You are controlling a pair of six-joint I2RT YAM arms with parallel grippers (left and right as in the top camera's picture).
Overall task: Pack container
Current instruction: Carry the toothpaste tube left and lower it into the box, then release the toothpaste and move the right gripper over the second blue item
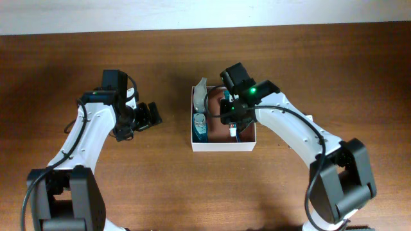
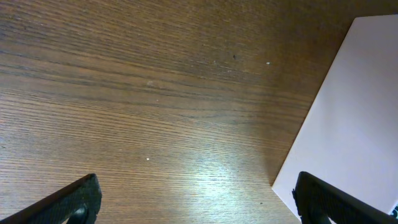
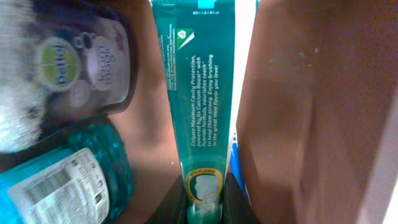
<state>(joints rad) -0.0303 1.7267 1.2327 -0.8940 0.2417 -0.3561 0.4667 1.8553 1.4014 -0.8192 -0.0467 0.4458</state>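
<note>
Right wrist view, from the right claw [image 3: 208, 208] outward: pinched on one end of a green toothpaste tube [image 3: 202, 93], with the tube pointing straight away from the fingers into the container [image 3: 311, 112]. To the left of the tube, a purple foam-wash pack [image 3: 93, 62] and a teal bottle [image 3: 68, 174], both close beside it; to the right, a thin blue item on the reddish-brown lining.

Judged as the placing step, with the tube nearly down. Lower gently into the gap right of the teal bottle, holding the tube parallel to the container wall so as not to ride up on the pack. Let go only once laid flat, spread the claw just enough to free the tube, then lift straight up to avoid dragging the neighbours.

Seen from overhead, container near the middle of the desk [image 1: 321, 64], between the two arms. Left claw [image 2: 196, 202] spread wide and empty above bare desk, just left of the container's white outer wall; best held clear, or ready to steady the container against sliding.
</note>
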